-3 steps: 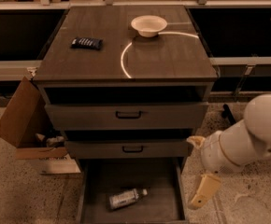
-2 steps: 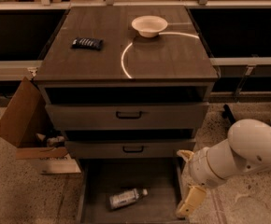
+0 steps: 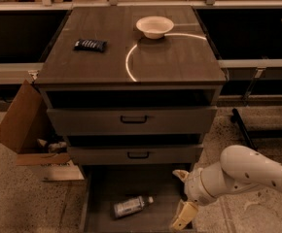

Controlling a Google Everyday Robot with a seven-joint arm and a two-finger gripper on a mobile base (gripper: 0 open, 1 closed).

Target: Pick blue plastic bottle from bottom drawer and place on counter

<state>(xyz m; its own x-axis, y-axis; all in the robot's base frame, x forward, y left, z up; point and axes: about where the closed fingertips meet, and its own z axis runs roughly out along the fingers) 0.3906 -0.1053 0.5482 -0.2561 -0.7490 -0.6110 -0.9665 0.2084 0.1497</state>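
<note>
The blue plastic bottle (image 3: pixel 130 206) lies on its side on the dark floor of the open bottom drawer (image 3: pixel 107 186), white cap pointing right. My gripper (image 3: pixel 181 196) hangs over the drawer's right edge, a short way right of the bottle and apart from it. Its two pale fingers (image 3: pixel 184 216) are spread open and hold nothing. The counter (image 3: pixel 175 57) is the dark wood-grain cabinet top with a bright curved arc on it.
A white bowl (image 3: pixel 154 26) and a dark flat snack packet (image 3: pixel 90 44) sit on the counter. Two upper drawers with black handles (image 3: pixel 133 119) stand slightly ajar. An open cardboard box (image 3: pixel 22 123) stands left of the cabinet. Dark shelving flanks both sides.
My arm and gripper have moved left and down, from beside the cabinet's right side to the right edge of the bottom drawer. The bottle has not moved.
</note>
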